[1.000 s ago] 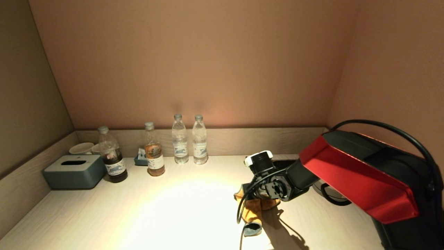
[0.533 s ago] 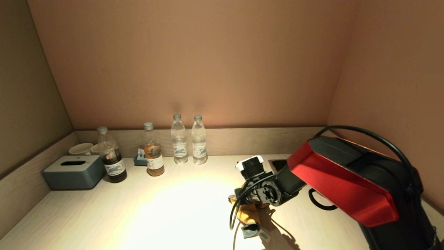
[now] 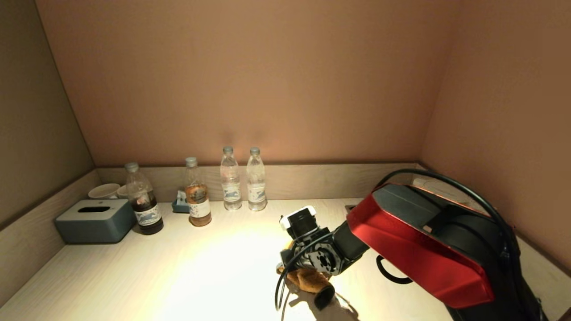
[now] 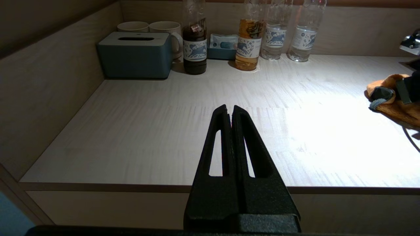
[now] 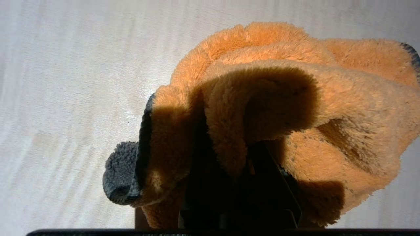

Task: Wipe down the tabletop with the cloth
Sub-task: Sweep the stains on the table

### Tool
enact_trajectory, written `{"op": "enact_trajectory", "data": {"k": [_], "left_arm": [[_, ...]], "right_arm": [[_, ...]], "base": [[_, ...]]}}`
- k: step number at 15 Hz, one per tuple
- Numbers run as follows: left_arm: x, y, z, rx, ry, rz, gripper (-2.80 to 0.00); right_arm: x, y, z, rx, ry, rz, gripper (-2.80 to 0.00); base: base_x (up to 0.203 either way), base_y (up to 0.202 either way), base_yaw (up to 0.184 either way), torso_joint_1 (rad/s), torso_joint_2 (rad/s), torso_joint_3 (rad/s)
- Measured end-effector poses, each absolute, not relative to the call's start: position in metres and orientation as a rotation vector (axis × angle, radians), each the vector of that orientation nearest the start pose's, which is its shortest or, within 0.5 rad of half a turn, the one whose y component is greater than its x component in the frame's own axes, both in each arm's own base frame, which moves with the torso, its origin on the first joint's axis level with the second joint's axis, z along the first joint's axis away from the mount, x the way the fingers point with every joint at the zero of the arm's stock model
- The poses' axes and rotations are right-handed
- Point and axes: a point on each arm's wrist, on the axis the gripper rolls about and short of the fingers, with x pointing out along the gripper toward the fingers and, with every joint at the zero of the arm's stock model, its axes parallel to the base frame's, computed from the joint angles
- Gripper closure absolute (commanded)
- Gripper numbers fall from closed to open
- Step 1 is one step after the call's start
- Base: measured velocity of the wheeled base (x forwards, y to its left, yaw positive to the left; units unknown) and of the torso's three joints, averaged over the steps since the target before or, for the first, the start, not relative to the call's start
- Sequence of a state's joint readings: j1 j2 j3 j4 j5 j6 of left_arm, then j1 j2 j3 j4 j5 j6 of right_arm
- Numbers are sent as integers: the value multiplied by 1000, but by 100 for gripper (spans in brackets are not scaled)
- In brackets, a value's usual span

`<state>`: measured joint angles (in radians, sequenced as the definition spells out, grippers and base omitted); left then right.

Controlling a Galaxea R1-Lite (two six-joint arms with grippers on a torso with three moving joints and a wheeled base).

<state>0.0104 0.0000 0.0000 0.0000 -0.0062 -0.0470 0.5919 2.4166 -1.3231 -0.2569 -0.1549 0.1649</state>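
Your right gripper [image 5: 226, 170] clenches the orange cloth [image 5: 282, 98] on the tabletop [image 3: 178, 276]. Wiping looks underway; the left stretch seems unwiped.

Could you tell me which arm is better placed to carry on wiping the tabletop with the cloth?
The right. Its tool is shut on the cloth, pressed to the tabletop. The left tool is shut, empty, back at the counter's front edge.
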Motion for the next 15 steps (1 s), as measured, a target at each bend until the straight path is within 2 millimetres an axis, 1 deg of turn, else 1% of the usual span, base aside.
{"op": "enact_trajectory", "data": {"k": [3, 5, 8, 9, 12, 15], "left_arm": [[-23, 0, 75, -47, 0, 5, 0], [-23, 0, 75, -47, 1, 4, 0], [-23, 0, 75, -47, 0, 5, 0], [-23, 0, 75, -47, 0, 4, 0], [-23, 0, 75, -47, 0, 5, 0], [-23, 0, 75, -47, 0, 4, 0]], "right_arm": [[369, 254, 2, -171, 793, 371, 0], [364, 263, 2, -185, 786, 395, 0], [352, 281, 5, -206, 772, 446, 0], [345, 290, 8, -216, 762, 471, 0], [333, 308, 15, -243, 731, 520, 0], [315, 327, 23, -271, 702, 571, 0]], "base": [[0, 0, 0, 0, 0, 0], [0, 0, 0, 0, 0, 0], [0, 0, 0, 0, 0, 0], [0, 0, 0, 0, 0, 0], [0, 0, 0, 0, 0, 0], [0, 0, 0, 0, 0, 0]]}}
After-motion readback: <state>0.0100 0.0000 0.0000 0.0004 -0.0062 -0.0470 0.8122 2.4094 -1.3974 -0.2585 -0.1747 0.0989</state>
